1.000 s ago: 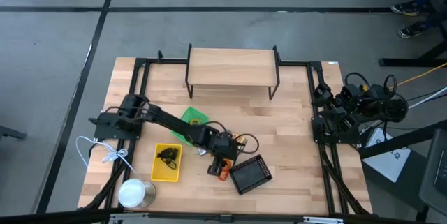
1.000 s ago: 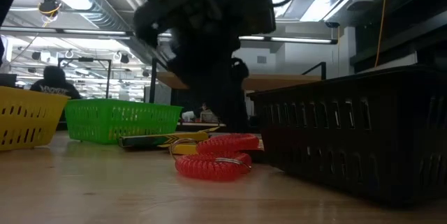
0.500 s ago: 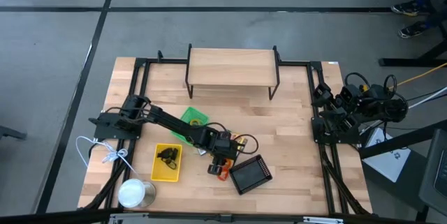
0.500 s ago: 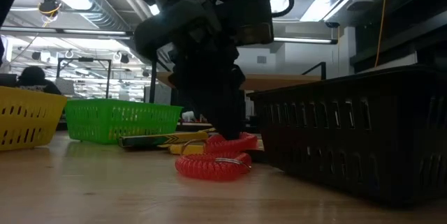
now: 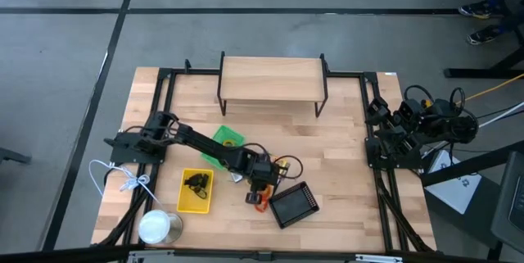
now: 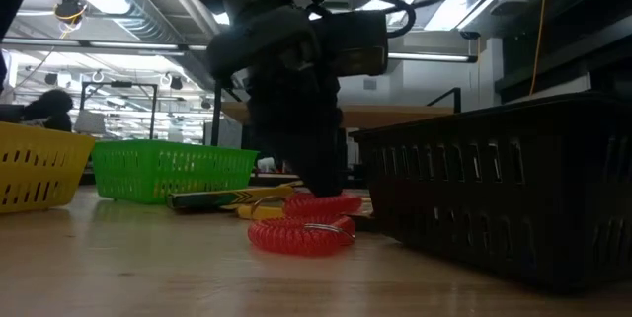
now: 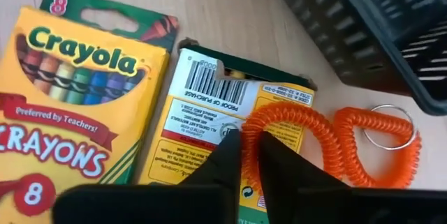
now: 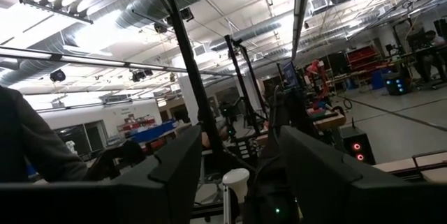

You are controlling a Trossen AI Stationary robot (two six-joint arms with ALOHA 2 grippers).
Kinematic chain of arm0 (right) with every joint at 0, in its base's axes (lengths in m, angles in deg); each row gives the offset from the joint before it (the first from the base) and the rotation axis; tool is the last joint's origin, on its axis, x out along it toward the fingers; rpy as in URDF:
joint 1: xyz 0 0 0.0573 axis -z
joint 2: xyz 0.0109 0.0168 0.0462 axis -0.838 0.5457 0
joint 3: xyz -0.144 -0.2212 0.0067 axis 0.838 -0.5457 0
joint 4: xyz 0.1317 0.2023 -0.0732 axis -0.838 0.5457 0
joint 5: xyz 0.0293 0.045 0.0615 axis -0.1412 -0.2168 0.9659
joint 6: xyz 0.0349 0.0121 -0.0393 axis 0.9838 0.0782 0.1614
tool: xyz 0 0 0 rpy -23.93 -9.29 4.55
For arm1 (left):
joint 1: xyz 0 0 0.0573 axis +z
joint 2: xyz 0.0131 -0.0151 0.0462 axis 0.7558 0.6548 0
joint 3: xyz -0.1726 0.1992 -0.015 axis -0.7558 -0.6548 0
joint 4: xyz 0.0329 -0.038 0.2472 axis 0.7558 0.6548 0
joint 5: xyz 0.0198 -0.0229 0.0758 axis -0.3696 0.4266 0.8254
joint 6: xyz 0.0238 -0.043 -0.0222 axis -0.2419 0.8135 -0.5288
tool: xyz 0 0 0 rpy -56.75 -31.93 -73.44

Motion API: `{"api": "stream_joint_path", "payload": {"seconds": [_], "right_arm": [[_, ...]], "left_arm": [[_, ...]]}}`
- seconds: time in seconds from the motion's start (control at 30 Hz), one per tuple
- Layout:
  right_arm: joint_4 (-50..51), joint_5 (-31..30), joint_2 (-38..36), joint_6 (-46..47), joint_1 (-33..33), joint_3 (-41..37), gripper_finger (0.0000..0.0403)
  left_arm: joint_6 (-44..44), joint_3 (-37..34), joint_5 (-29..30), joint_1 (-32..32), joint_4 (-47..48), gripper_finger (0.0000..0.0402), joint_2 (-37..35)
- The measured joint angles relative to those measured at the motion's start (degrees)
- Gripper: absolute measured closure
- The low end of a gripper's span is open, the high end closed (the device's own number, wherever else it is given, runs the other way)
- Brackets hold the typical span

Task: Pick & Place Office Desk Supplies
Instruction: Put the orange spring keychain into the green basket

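The middle of the front half of the worktop [image 5: 344, 132] is crowded. The left arm [image 5: 196, 142] lies slantwise from the left edge to the left gripper [image 5: 260, 191], barring passage across that stretch. The green tray [image 5: 223, 142] sits partly under the arm; the yellow tray [image 5: 196, 190] and the white can [image 5: 159, 226] fill the front-left corner. The black mesh tray [image 5: 294, 204] stands just beside the gripper, with the orange loops [image 7: 335, 147] and crayon boxes [image 7: 70, 98] packed between. A wooden shelf [image 5: 272, 80] blocks the rear edge. The right side of the worktop lies bare; the right arm [image 5: 413, 128] is folded at the right edge.
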Motion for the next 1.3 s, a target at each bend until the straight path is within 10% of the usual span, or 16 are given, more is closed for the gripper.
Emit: {"api": "stream_joint_path", "payload": {"seconds": [0.57,0.93,1.3], "right_arm": [[-0.24,-1.51,0.00,-1.45,0.00,0.00,0.0206],[-0.47,-3.60,0.00,-2.65,0.02,0.00,0.0206],[-0.47,-3.63,0.00,-2.90,0.01,0.00,0.0206]], "left_arm": [[-1.72,-0.24,-3.64,7.81,12.24,0.0396,-16.20],[-6.62,-0.45,4.47,15.82,32.04,0.0396,-27.11],[0.43,-24.03,-1.58,24.53,18.62,0.0396,-45.03]]}}
